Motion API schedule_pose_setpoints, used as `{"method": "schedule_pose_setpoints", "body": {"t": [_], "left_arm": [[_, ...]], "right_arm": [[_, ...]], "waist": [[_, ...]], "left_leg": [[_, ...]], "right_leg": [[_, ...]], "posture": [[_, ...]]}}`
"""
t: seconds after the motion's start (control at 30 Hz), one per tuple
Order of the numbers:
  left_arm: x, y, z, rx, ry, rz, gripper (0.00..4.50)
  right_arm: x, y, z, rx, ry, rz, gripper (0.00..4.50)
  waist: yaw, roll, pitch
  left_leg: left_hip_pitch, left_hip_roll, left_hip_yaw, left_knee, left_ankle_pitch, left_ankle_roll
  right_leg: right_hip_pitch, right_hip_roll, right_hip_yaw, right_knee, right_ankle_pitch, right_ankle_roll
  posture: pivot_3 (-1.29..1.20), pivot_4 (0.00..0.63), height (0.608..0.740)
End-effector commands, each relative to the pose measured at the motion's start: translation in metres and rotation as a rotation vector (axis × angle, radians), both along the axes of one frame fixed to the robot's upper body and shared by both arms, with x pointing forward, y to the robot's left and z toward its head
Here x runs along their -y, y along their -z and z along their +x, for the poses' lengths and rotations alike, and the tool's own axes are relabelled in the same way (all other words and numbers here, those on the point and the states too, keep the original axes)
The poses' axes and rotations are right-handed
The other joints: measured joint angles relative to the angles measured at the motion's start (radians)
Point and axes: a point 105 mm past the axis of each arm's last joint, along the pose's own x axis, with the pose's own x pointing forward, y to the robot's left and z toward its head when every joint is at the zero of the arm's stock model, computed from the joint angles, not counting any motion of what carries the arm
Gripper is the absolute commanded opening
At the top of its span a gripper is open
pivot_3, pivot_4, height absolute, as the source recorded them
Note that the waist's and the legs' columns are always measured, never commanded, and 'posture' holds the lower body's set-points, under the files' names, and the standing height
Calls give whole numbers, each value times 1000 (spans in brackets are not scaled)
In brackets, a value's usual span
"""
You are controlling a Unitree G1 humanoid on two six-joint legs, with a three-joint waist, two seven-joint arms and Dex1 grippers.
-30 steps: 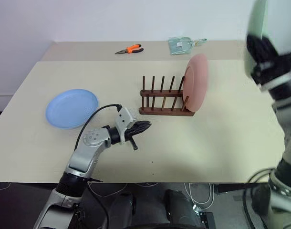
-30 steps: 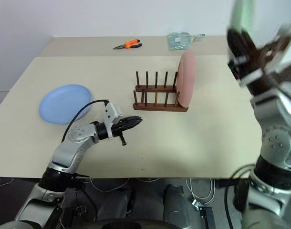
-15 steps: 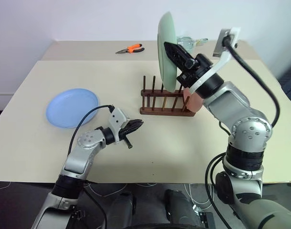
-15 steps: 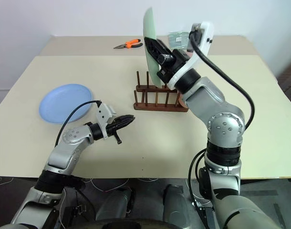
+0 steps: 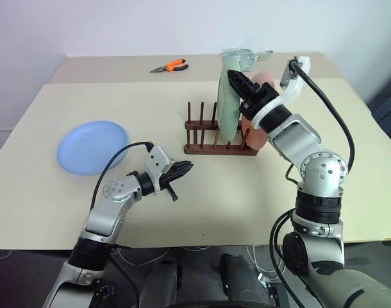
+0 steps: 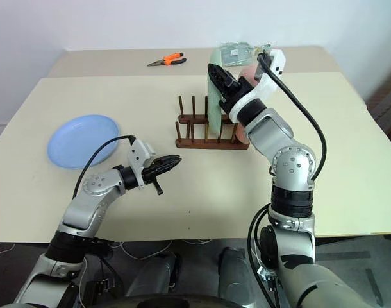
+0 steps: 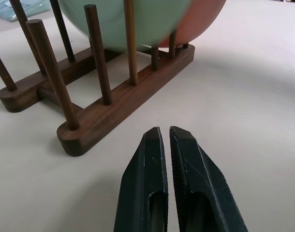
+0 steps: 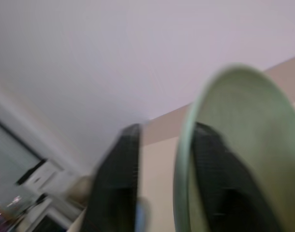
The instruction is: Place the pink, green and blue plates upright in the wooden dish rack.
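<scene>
The pale green plate (image 5: pixel 227 102) stands upright between the pegs of the dark wooden dish rack (image 5: pixel 211 149), just left of the upright pink plate (image 5: pixel 264 79). My right gripper (image 5: pixel 238 81) is at the green plate's top rim. In the right wrist view its fingers straddle that rim (image 8: pixel 186 145), open, with a gap on one side. The light blue plate (image 5: pixel 93 146) lies flat at the table's left. My left gripper (image 5: pixel 186 167) hovers shut and empty in front of the rack (image 7: pixel 113 108), fingertips together (image 7: pixel 166 133).
Orange-handled pliers (image 5: pixel 172 65) and a clear plastic bag (image 5: pixel 244 59) lie on the far strip of table behind the rack. Bare tabletop (image 5: pixel 349 167) spreads right of the rack and in front of it.
My right arm swung in from the upper right and lowered the green plate into the rack beside the pink plate, then its fingers parted. The left arm stayed still.
</scene>
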Motion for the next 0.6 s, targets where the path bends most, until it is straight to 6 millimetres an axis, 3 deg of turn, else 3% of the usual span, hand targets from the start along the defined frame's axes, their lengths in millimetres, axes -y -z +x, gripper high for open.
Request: {"method": "schedule_pose_setpoints", "body": {"t": [0.03, 0.1, 0.17, 0.27, 0.37, 0.43, 0.5, 0.6], "left_arm": [[-9, -14, 2, 13, -33, -44, 794], [-21, -22, 11, 37, -108, -68, 1585], [-47, -35, 29, 87, -287, -108, 2610], [-109, -51, 57, 124, -650, -170, 4118], [-182, -58, 65, 125, -1059, -193, 4118], [-229, -52, 54, 76, -1318, -223, 4118], [-252, -48, 43, 37, -1449, -260, 4118], [-261, -40, 33, -41, -1499, -318, 4118]], "right_arm": [[3, -42, -12, 232, 59, -115, 3025], [3, -52, -17, 333, 92, -237, 3025], [6, -64, -24, 412, 92, -276, 3452], [-4, -78, -43, 560, 49, -403, 4500], [-30, -63, -58, 665, -45, -636, 4500], [-49, -43, -64, 688, -123, -727, 4500], [-60, -28, -68, 695, -184, -757, 4500], [-70, -12, -71, 686, -227, -769, 4500]], "waist": [[-1, 0, 0], [-1, 0, 0], [0, 0, 0], [1, 0, 0], [-6, -1, 0], [-10, -1, -1], [-8, -3, -1], [5, -5, 0]], "left_leg": [[0, 0, 0, 0, 0, 0], [0, 0, 0, 0, 0, 0], [0, 0, 0, 0, 0, 0], [0, 0, 0, 0, 0, 0], [0, 0, 0, 0, 0, 0], [1, 1, 0, -1, 0, 0], [1, 1, 0, -1, 0, -1], [0, 0, -1, 0, 1, -2]], "right_leg": [[0, 0, 0, 0, 0, 0], [0, 0, 0, 0, 0, 0], [0, 0, 0, 0, 0, 0], [0, 0, 0, 0, 0, 1], [0, 0, 0, 0, 0, 1], [0, 1, 0, 0, -1, 2], [0, 1, 0, 0, -1, 3], [0, 0, 0, 0, 0, 1]], "posture": [[0, 150, 740], [0, 150, 740], [0, 150, 740], [0, 150, 740], [0, 150, 740], [0, 150, 740], [0, 150, 740], [0, 150, 740]]}}
